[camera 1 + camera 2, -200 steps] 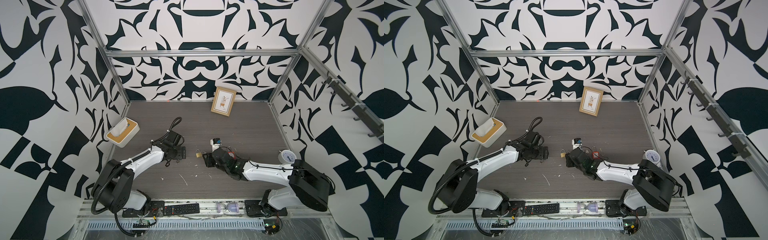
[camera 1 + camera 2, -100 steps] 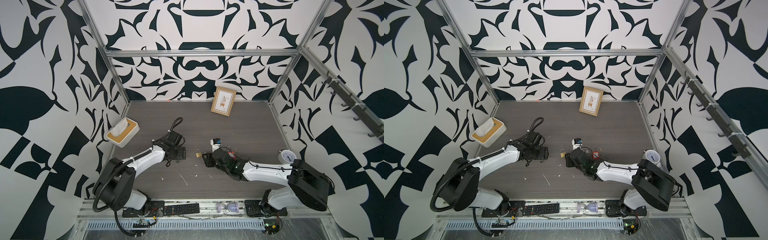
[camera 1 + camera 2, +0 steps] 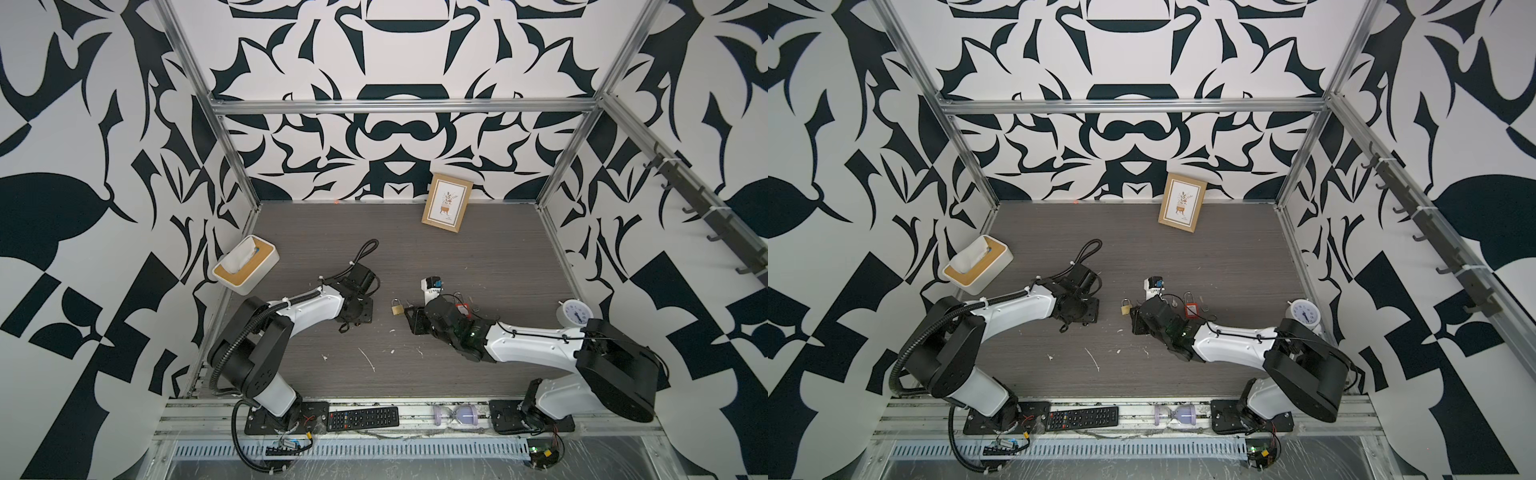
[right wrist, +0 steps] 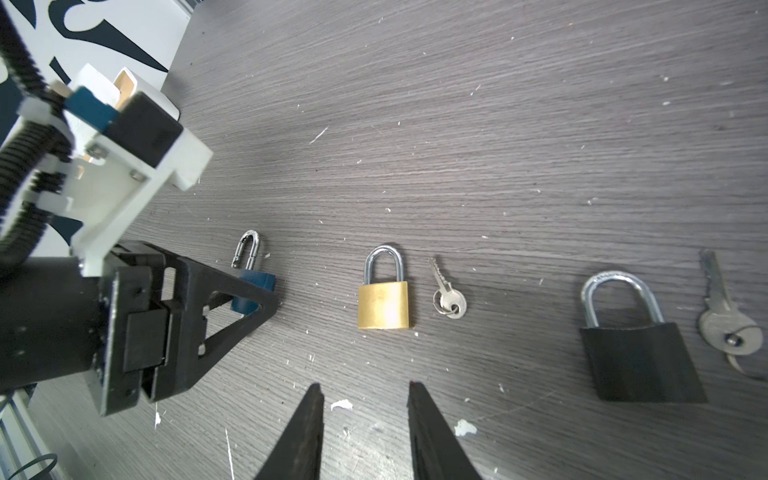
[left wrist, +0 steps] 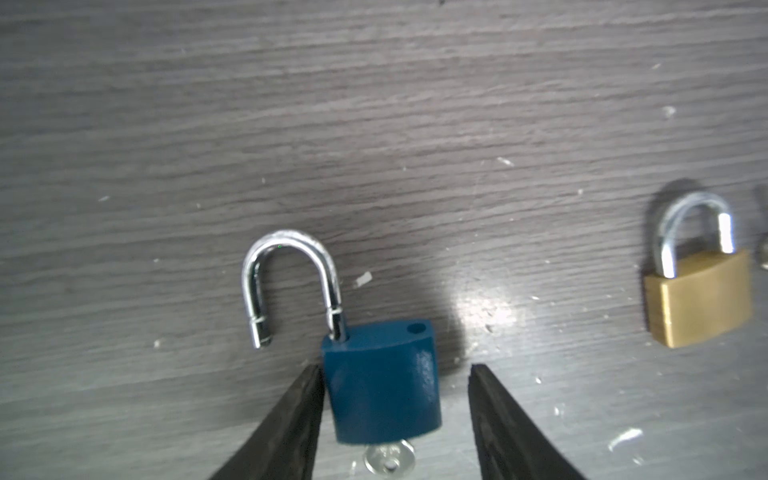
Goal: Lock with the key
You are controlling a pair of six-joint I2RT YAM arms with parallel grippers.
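The blue padlock (image 5: 380, 386) lies flat on the grey wood-grain table (image 5: 374, 104). Its shackle (image 5: 291, 249) is swung open and a silver key (image 5: 389, 457) sits in the base of its body. The left gripper (image 5: 395, 367) straddles that body unclenched: one finger (image 5: 299, 407) is against its side and the other stands clear. Near it lies a shut brass padlock (image 4: 383, 305) with a small key (image 4: 446, 297) just beside. The right gripper (image 4: 366, 384), jaws parted and empty, points at the brass padlock.
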